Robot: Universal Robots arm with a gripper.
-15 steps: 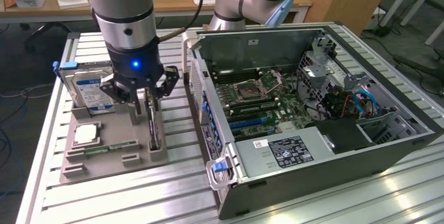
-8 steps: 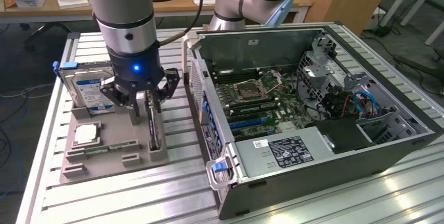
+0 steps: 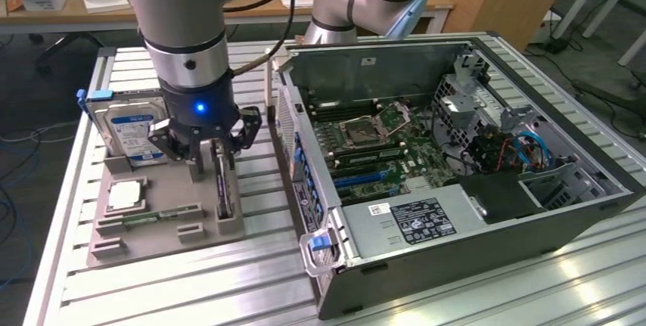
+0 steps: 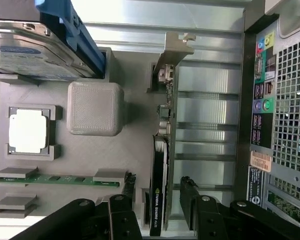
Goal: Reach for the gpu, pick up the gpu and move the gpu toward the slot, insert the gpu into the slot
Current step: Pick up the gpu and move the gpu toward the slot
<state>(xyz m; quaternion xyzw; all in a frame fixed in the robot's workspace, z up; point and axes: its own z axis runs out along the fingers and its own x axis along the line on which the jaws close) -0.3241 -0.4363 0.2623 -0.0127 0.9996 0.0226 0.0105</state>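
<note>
The gpu (image 3: 224, 194) stands on edge in the grey parts holder (image 3: 151, 239) on the exterior view's left. In the wrist view the gpu (image 4: 166, 125) shows edge-on: a green board with a black cooler and a metal bracket at one end. My gripper (image 3: 213, 161) has come down over the card. Its black fingers (image 4: 122, 212) stand on either side of the card's cooler end, with a gap showing on each side, so the gripper (image 4: 157, 194) is open and holds nothing. Blue expansion slots (image 3: 364, 179) lie on the motherboard inside the open computer case (image 3: 565, 212).
The holder also carries a blue-labelled hard drive (image 3: 131, 133), a CPU chip (image 3: 126, 194) and a slim memory stick (image 3: 162, 215). A grey block (image 4: 95, 107) sits beside the gpu. The case's rear panel (image 4: 280, 125) rises close by the holder. The base and shoulder of my arm (image 3: 364, 1) stand behind the case.
</note>
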